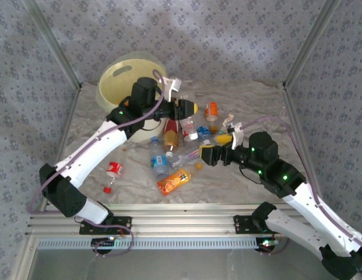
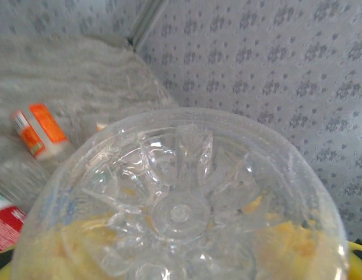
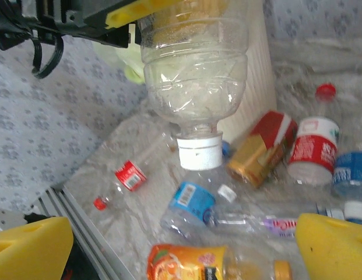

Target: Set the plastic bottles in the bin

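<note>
My left gripper (image 1: 185, 108) hangs right of the bin (image 1: 129, 77), shut on a clear plastic bottle (image 2: 181, 210) whose moulded base faces the left wrist camera. In the right wrist view that bottle (image 3: 192, 76) hangs neck down with its white cap (image 3: 198, 154) above the table, a yellow finger (image 3: 147, 10) against its side. My right gripper (image 1: 205, 154) stands open high over the pile, its yellow fingertips (image 3: 29, 245) wide apart above an orange juice bottle (image 3: 192, 265). A blue-labelled bottle (image 3: 192, 201) lies just beyond it.
More bottles lie scattered on the crumpled cover: a red-labelled one (image 1: 114, 170) at the left, an orange-and-white one (image 1: 211, 111) at the back, a red-and-brown one (image 1: 171, 131) in the middle. The metal frame rail (image 1: 181, 216) edges the near side. Patterned walls close three sides.
</note>
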Tool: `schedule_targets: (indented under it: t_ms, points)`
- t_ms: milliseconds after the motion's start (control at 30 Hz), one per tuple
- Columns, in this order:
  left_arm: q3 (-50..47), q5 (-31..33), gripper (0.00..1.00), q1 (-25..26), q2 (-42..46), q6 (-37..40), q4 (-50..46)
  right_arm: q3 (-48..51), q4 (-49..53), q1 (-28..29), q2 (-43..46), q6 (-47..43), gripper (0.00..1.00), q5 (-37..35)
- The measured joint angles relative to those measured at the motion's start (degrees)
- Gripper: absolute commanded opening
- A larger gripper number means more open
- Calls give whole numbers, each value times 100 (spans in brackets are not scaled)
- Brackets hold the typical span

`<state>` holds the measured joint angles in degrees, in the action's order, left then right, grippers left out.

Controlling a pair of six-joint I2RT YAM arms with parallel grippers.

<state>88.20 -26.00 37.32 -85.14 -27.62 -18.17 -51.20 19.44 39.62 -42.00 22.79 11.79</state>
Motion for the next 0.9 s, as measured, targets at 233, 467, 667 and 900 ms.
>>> schedule_targets:
  t_ms: [233,467,667,900]
  points:
    - [1604,647,54,-369,-33,1115,-1246,-555,-227,0,-55,-63,100,70]
    - [2625,1569,54,-754,-321,2100,-2201,-726,-297,0,-284,-127,100,157]
    - [2885,2212,54,-1211,-787,2597,-2736,-730,-205,0,-372,-195,100,153]
    - [3499,2800,54,-1609,-1488,2942,-3276,-758,-79,-2,-481,-280,100,103]
